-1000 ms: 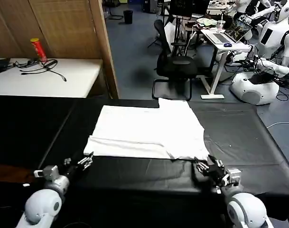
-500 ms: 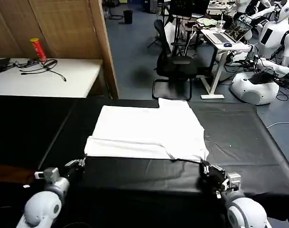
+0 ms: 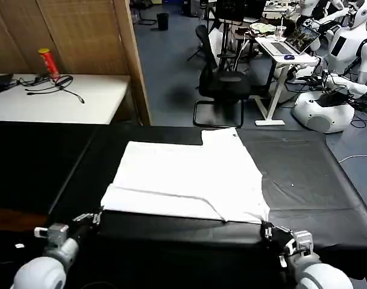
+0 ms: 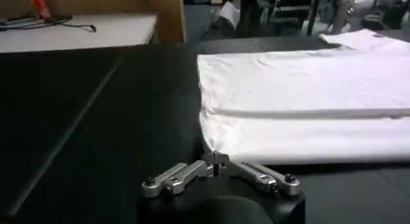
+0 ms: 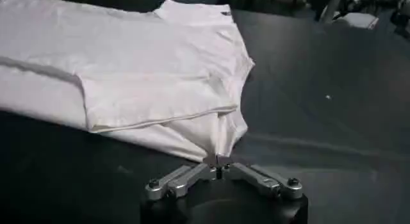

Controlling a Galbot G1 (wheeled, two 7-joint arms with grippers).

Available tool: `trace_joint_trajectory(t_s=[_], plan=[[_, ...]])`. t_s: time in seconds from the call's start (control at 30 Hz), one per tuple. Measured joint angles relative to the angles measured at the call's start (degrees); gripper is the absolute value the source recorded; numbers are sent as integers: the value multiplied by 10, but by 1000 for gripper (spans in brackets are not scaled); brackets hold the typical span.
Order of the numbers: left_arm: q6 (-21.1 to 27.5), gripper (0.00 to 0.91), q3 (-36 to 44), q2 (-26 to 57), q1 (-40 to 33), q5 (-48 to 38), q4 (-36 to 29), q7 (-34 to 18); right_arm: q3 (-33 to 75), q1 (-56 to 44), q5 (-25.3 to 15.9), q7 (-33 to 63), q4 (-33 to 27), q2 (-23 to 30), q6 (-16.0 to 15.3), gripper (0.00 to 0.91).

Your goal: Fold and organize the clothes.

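Step in hand: both grippers grip the near side of the partly folded T-shirt [image 3: 186,177] and appear to draw it toward the near edge of the black table [image 3: 304,174].

The left gripper [image 3: 94,217] sits near the table's near edge, toward the left; its fingers are pinched together on the garment's near left corner, as the left wrist view confirms [image 4: 214,160]. The T-shirt lies flat across the middle of the table, one fold line running along its length, collar end toward the right. The right gripper [image 3: 269,231] is at the near edge, right of centre, closed on the near right corner [image 5: 218,160].

Next move, as judged: keep both corners level, so the side stays straight.

Clearance: bare table lies to the left and right of the cloth. Little surface is left between the cloth and the near edge.
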Motion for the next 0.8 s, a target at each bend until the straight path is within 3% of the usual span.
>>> trace_joint_trajectory(t_s=[0.17,0.2,0.23,0.27,0.43,0.67,0.8], plan=[[-2,0,-13,2,49,5,-18,-1,4,-12,-5,-2,8,1,2,29],[-2,0,-15,2,54,5,-20,-3,5,-15,-6,-3,11,0,1,68],[-2,878,-16,0,58,5,-22,-7,6,-16,-7,-3,12,0,-1,146],[-1,878,-18,-1,62,5,-24,-11,7,-18,-7,-3,14,-1,-5,878],[0,878,-29,-5,81,7,-36,-26,20,-31,-8,-4,31,-7,-33,878],[20,878,-45,8,94,11,-56,-54,48,-35,22,-22,67,-19,-33,878],[35,878,-59,11,79,1,-69,-50,51,4,42,-19,57,-25,16,878]])
